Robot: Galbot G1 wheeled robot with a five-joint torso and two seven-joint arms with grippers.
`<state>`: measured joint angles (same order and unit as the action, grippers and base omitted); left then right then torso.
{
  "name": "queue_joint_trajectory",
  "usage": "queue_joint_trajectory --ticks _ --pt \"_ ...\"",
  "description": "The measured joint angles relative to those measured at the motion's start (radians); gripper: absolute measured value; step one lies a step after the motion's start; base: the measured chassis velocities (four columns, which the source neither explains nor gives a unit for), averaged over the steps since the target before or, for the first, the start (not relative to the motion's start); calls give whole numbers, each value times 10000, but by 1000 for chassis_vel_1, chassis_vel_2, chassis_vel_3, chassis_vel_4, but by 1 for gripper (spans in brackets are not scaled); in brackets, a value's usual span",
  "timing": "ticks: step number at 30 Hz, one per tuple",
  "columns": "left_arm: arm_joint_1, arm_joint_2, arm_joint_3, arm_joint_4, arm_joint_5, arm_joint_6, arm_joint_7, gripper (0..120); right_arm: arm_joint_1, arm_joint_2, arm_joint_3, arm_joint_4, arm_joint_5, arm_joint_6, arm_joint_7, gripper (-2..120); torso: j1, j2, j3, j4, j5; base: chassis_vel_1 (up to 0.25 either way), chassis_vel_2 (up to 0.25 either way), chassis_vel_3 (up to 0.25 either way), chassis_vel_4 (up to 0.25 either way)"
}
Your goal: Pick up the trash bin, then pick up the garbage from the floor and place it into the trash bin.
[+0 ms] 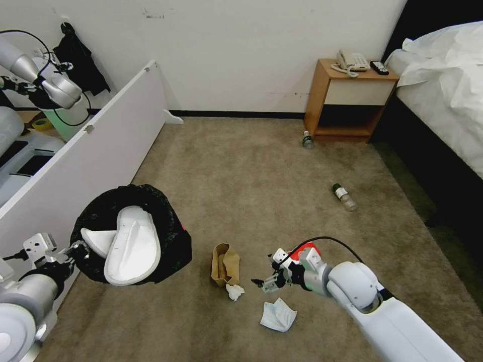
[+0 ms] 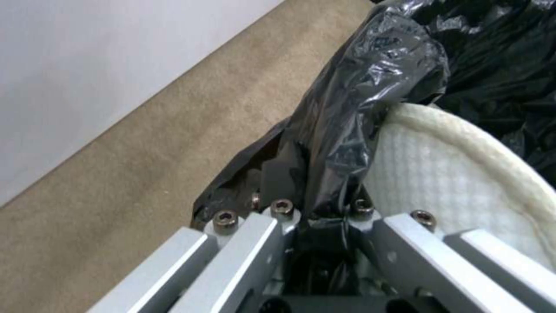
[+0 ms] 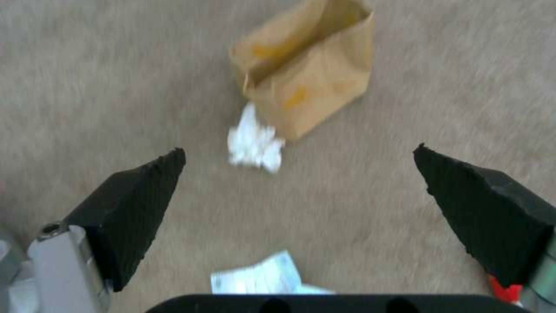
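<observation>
My left gripper [image 1: 75, 251] is shut on the black-bagged rim of the trash bin [image 1: 166, 221] and holds it off the floor [image 1: 241, 176]. In the left wrist view the gripper [image 2: 319, 213] pinches the crinkly bag [image 2: 371, 87]. Two white slippers [image 1: 133, 246] lie inside, one right beside the gripper [image 2: 451, 174]. My right gripper [image 1: 264, 284] hovers open and low over the carpet, its fingers [image 3: 133, 204] wide apart. Ahead of it lie crumpled white paper [image 3: 253, 143] and a brown paper bag [image 3: 307, 78]. A flat white paper [image 1: 278, 315] lies beside the gripper.
Two bottles [image 1: 344, 196] [image 1: 307, 140] lie farther off on the carpet. Something red [image 1: 311, 248] peeks from behind my right wrist. A white panel [image 1: 100, 151] stands along the left, with a pale bucket [image 1: 70, 120] behind it. A wooden nightstand [image 1: 352, 100] and a bed [image 1: 443, 100] stand at the back right.
</observation>
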<state>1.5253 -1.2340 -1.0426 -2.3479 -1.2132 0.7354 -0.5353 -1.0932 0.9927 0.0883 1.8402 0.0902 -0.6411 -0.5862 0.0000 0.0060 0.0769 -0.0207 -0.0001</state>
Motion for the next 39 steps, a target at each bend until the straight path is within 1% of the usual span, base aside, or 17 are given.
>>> queue_joint_trajectory --ticks 5,8,11,20,26,28,29,31,34,39 --pt "-17 4 78 -10 57 0 6 1 -148 -10 -85 -273 -844 150 -529 100 0 0 0 0 1 0 0 0 0" --pt "-24 10 93 -11 71 0 8 1 -202 -15 -105 -319 -1072 227 -645 100 0 0 0 0 1 0 0 0 0" --pt "-47 26 113 -14 84 0 21 1 -357 -77 -128 -471 -1618 390 -877 100 0 0 0 0 1 0 0 0 0" --pt "-78 14 190 18 140 0 59 1 -463 -54 -170 -1040 -2154 608 -1057 100 0 0 0 0 1 0 0 0 0" --pt "-98 -18 276 54 247 0 125 1 -492 168 -236 -1641 -2591 880 -1132 100 0 0 -1 0 1 0 0 0 0" --pt "-104 -24 314 61 302 0 135 1 -478 443 -258 -2062 -2826 1002 -1140 100 0 0 -1 0 0 0 0 0 0" --pt "-104 -24 314 61 302 0 135 1 -478 443 -258 -2062 -2826 1002 -1140 100 0 0 -1 0 0 0 0 0 0" --pt "-116 -70 412 57 401 0 145 1 -399 1013 -204 -2659 -3196 1131 -1147 100 0 0 0 0 2 0 0 0 0" --pt "-97 -77 430 28 423 0 150 1 -385 1171 -147 -2851 -3269 1161 -1146 100 0 0 0 3 3 0 0 0 0" --pt "-66 -66 375 0 433 0 160 1 -439 1105 -41 -3015 -3276 1183 -1105 100 0 0 0 -1 0 0 0 0 0"
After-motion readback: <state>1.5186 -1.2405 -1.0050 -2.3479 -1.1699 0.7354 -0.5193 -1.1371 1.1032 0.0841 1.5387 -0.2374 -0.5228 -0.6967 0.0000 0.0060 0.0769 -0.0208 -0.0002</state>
